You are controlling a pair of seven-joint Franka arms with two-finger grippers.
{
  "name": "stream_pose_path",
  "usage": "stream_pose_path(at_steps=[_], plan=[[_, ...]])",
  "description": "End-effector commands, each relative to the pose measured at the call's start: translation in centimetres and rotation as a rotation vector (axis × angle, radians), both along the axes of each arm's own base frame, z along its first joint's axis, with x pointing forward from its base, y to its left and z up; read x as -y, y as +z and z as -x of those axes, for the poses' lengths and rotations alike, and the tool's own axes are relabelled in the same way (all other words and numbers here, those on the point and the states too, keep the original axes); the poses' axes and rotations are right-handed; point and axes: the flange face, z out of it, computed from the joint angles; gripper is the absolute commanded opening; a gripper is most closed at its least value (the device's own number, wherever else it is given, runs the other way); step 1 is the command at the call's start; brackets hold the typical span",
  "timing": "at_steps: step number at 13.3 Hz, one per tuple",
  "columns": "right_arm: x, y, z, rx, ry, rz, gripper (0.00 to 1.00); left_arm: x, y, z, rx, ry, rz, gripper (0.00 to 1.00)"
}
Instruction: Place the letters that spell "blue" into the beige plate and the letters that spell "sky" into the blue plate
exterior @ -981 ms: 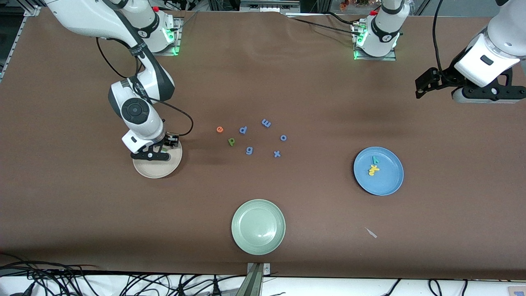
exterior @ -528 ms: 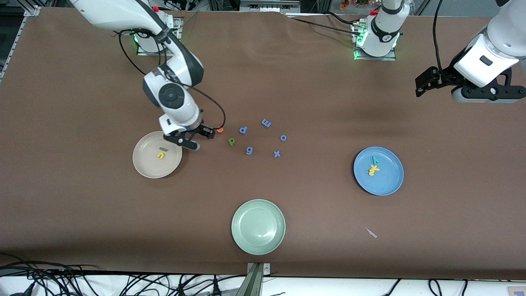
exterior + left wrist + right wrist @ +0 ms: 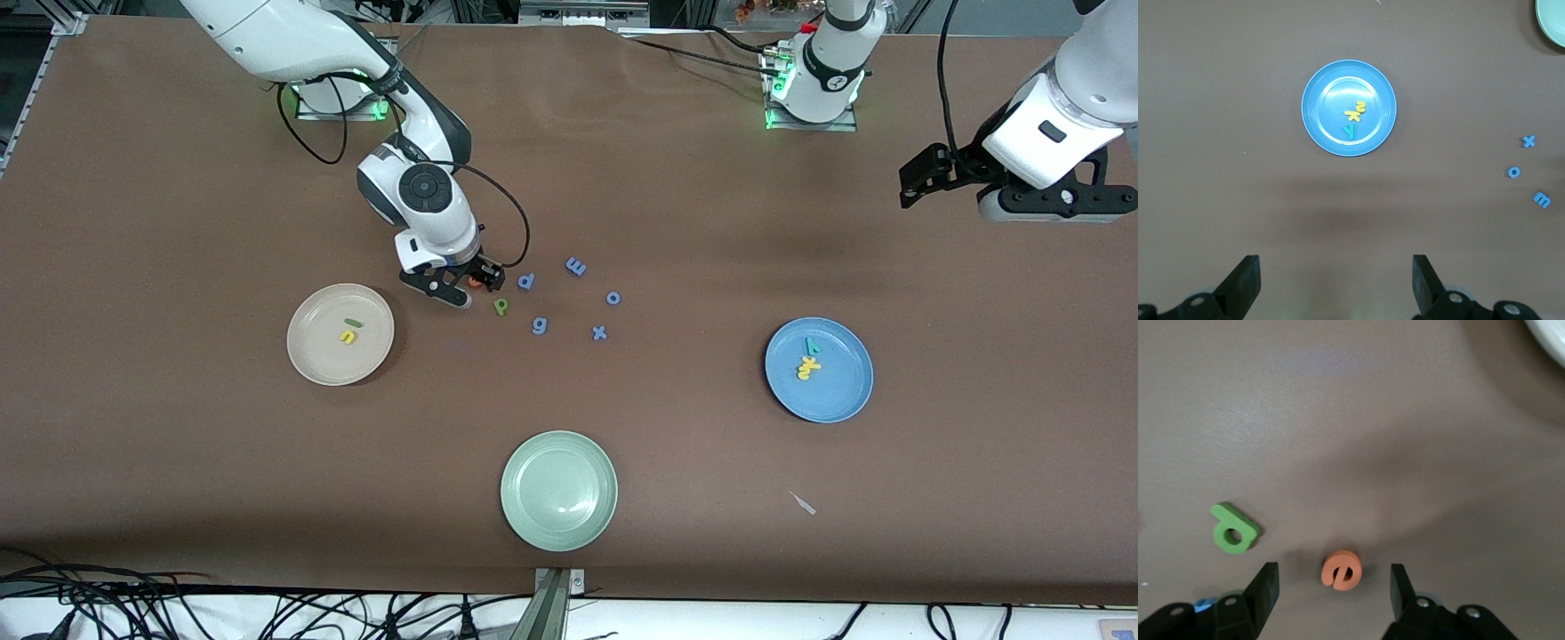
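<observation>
Right gripper hangs low over the orange e with fingers spread, one on each side, not touching it. Green b lies beside it on the table. Beige plate holds the yellow u and green l. Blue plate holds s, k, y. Left gripper waits, fingers apart, holding nothing, above bare table.
</observation>
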Motion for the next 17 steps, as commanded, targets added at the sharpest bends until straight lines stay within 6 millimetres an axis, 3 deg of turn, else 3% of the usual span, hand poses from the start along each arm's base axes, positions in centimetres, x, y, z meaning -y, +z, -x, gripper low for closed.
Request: stream_pose_path(at_steps=[1, 3, 10, 12, 17], plan=[[0.3, -0.7, 1.1, 0.009, 0.004, -0.003, 0.76, -0.3, 0.7, 0.0, -0.002, -0.017, -0.019, 1.0], [0.4, -1.4, 1.8, 0.009, 0.009, -0.022, 0.75, -0.4, 0.7, 0.0, -0.002, -0.016, -0.019, 1.0], [0.7, -2.2, 1.8, 0.019, 0.041, -0.006, 0.69, -0.3, 0.7, 0.0, -0.002, -0.017, -0.019, 1.0], [0.7, -2.3, 1.7, 0.018, 0.041, -0.007, 0.57, -0.3, 0.7, 0.0, -0.002, -0.017, -0.019, 1.0], [0.7, -2.1, 1.7, 0.021, 0.043, -0.007, 0.13, -0.3, 0.7, 0.0, -0.002, -0.017, -0.019, 1.0]])
